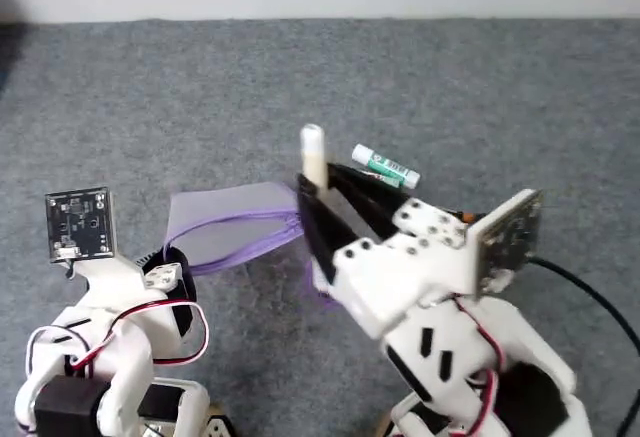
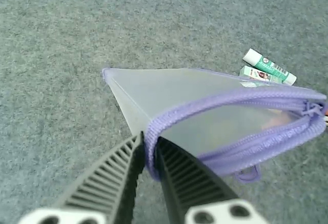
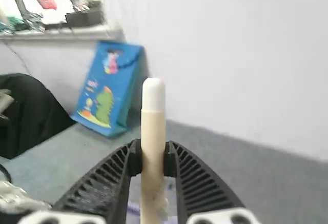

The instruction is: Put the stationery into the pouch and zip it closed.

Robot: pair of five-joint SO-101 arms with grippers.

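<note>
Pouch is held up over the grey table with its purple zip parted, so I read this as the loading step, with zipping to follow. My left gripper is clenched on the zip edge at one end of the pouch, holding up that corner and propping the mouth open. My right gripper is grasping a cream stick around its lower half. The stick stands upright, its capped end up, just above the far end of the pouch from the left gripper.

Next call, as I judge it: tip that cream stick over and feed it into the mouth lengthwise. Upright as it is, it can drop into the mouth. The opening looks narrow, so I'd want the left hold firm while the stick goes in.

A green-and-white tube lies on the table just beyond the pouch, on the side away from my arms. That one is waiting its turn. From the left wrist there is a second green-and-white item beside it. Something pale shows through the pouch wall, too faint to name.

The right arm's own fingers hang over the mouth, so they may snag the zip. A blue gift bag sits in the room behind, no bother.
</note>
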